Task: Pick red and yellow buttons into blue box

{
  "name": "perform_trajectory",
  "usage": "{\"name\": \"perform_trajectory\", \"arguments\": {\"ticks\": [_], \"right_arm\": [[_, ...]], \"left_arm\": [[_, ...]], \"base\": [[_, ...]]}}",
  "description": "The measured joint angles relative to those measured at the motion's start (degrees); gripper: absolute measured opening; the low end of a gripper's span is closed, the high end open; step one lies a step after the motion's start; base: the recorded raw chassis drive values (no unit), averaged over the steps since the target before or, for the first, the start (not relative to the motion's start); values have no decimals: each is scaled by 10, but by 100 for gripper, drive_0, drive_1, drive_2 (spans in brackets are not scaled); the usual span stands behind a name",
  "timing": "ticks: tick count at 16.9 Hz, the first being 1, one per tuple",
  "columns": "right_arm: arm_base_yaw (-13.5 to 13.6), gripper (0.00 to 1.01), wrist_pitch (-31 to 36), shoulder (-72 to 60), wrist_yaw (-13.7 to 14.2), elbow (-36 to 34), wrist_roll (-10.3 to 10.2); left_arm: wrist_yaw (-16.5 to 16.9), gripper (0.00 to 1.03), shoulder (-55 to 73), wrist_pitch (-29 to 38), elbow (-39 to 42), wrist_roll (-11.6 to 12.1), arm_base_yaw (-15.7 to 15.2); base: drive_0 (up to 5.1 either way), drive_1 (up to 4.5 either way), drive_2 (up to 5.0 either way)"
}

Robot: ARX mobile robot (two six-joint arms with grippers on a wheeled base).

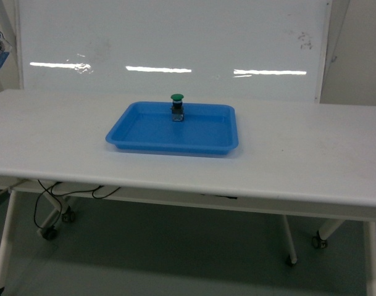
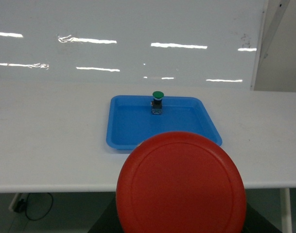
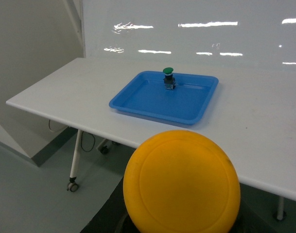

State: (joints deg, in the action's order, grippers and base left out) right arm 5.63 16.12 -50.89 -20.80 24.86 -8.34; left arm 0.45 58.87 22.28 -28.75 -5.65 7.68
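The red button (image 2: 182, 184) fills the lower part of the left wrist view, its round cap facing the camera. My left gripper (image 2: 182, 227) is shut on it, and only dark finger edges (image 2: 106, 224) show beside the cap. In the right wrist view the yellow button (image 3: 182, 182) sits just as close, with my right gripper (image 3: 180, 226) shut on it. Both buttons hang in the air short of the table's front edge. Their bases are hidden behind the caps. The blue box is in view. Neither gripper shows in the head view.
A shallow blue tray (image 1: 144, 132) lies mid-table on the white table (image 1: 299, 154), with a green-capped button (image 1: 177, 106) standing at its far edge. A whiteboard stands behind the table. Castored legs (image 1: 49, 232) and a cable hang below it.
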Motion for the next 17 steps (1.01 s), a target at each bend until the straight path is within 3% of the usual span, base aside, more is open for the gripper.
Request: {"name": "perform_trajectory", "arguments": {"ticks": [17], "right_arm": [[0, 26, 0, 0, 2, 0, 0]], "left_arm": [[2, 24, 0, 0, 0, 0, 0]], "base": [[482, -225, -225]]}}
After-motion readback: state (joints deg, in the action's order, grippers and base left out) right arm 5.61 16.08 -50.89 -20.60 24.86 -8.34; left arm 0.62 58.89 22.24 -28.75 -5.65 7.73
